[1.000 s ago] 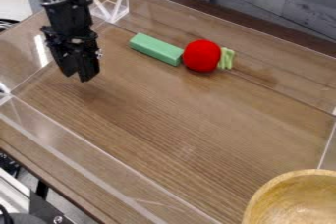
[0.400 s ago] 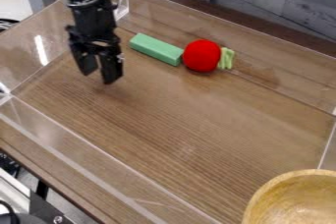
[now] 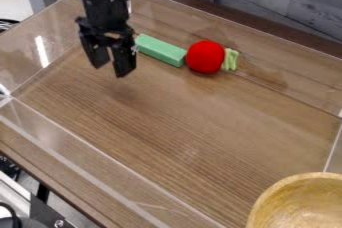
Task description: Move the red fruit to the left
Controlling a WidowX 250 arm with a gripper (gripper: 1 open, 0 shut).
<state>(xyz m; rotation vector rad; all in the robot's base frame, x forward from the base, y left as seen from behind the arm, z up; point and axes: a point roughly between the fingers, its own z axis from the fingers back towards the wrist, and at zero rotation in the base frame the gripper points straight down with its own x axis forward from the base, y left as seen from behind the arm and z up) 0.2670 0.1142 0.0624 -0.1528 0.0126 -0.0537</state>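
fingers (image 3: 110,60) spread wide, holding nothing, above the tabletop (image 3: 187,142) near its far edge; red fruit (image 3: 203,57) rests nearby, apart.

Lab — clear-walled wooden test table (image 3: 201,122).

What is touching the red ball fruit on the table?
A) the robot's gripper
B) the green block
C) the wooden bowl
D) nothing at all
B: the green block lies right against the red fruit, while the open gripper hangs off to the side, holding nothing.
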